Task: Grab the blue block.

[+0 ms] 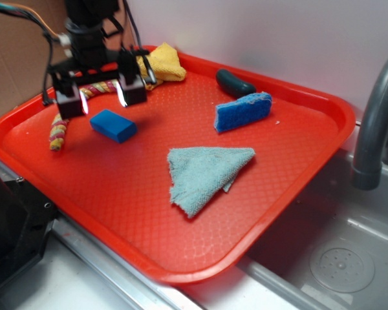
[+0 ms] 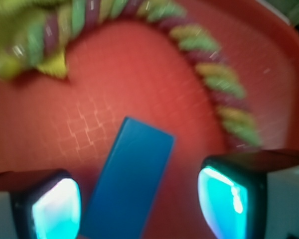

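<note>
Blue block (image 2: 129,181) lies on tray (image 1: 265,213) below open-jawed gripper (image 1: 100,98)

My gripper (image 1: 101,97) hangs with its jaws spread wide above the blue block (image 1: 113,124), which lies at a slant on the red tray (image 1: 136,213), nearer one finger than the other, with bare tray showing on both of its long sides. The twisted rope (image 2: 209,64) curves behind and along one side of the block, near my fingers but apart from it, and the yellow cloth (image 1: 163,62) sits beyond that at the tray's rim. The sponge (image 1: 242,111), the dark object (image 1: 235,83) behind it and the folded grey-blue cloth (image 1: 205,174) lie well apart across open tray.
</note>
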Controlling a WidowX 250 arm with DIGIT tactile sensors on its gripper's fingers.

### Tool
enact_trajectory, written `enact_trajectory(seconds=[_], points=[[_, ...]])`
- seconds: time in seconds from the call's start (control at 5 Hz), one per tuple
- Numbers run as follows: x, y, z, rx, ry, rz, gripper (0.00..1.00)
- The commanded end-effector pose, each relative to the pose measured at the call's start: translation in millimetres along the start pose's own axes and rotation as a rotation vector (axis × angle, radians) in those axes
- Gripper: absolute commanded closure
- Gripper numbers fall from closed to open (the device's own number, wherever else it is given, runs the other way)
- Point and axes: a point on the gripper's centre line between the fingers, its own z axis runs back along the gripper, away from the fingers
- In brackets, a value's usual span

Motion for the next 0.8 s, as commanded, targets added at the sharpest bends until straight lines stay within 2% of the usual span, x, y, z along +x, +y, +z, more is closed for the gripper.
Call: enact_trajectory(seconds=[0.0, 0.2, 0.4, 0.6], points=[[-2.5, 1.4, -22.8, 0.008, 0.022, 0.042, 0.0], [-7.9, 9.2, -22.2, -0.003, 0.029, 0.049, 1.0], [-4.8, 8.9, -7.3, -0.07, -0.017, -0.061, 1.0], [-4.6, 4.5, 37.4, -0.126, -0.112, -0.299, 1.0]])
